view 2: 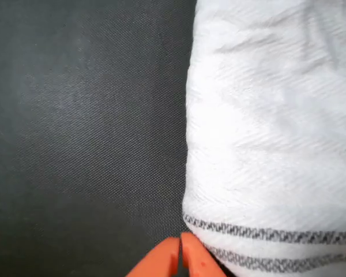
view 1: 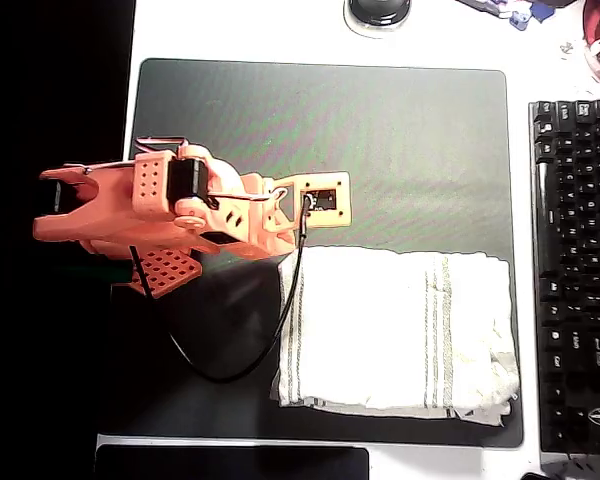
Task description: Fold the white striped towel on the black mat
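1. gripper (view 2: 180,254) — in the wrist view two orange fingertips (view 2: 161,262) meet at the bottom edge, nearly closed with a narrow gap between them and nothing held; they sit just off the towel's corner, over bare mat.
2. orange arm (view 1: 170,205) — in the overhead view it reaches in from the left across the mat, its wrist block with a small camera (view 1: 323,199) ending just above the towel's upper left corner; the fingers themselves are hidden beneath it there.
3. black cable (view 1: 242,370) — loops down from the wrist, crosses the towel's left edge and curves back over the mat toward the arm's base.
4. white striped towel (view 1: 395,335) — lies flat on the lower right part of the mat, a rough rectangle with grey stripe groups near its left side and right of centre; its right edge is rumpled and layered, and reaches the mat's right border.
5. black mat (view 1: 380,130) — large, dark, with rounded corners; its upper half is bare.
6. black keyboard (view 1: 575,270) — lies to the right, just beside the mat.
7. smaller black pad (view 1: 230,463) — lies along the bottom edge, below the mat.
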Controlling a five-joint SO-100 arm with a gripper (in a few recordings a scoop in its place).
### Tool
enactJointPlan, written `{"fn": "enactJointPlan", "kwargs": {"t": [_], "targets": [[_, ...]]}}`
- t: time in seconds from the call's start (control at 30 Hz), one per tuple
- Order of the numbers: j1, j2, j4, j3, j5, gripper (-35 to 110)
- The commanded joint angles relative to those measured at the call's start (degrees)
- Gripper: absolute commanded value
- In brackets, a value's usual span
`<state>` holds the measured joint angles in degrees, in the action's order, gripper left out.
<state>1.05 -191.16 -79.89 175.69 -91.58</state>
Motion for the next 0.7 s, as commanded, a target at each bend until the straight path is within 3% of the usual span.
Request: {"fn": "enactJointPlan", "kwargs": {"t": [0.0, 0.53, 0.67], "targets": [[0.6, -1.2, -0.1, 2.2, 0.3, 0], [0.6, -1.3, 0.3, 5.3, 2.0, 1], [0.5, -1.3, 0.3, 5.3, 2.0, 10]]}}
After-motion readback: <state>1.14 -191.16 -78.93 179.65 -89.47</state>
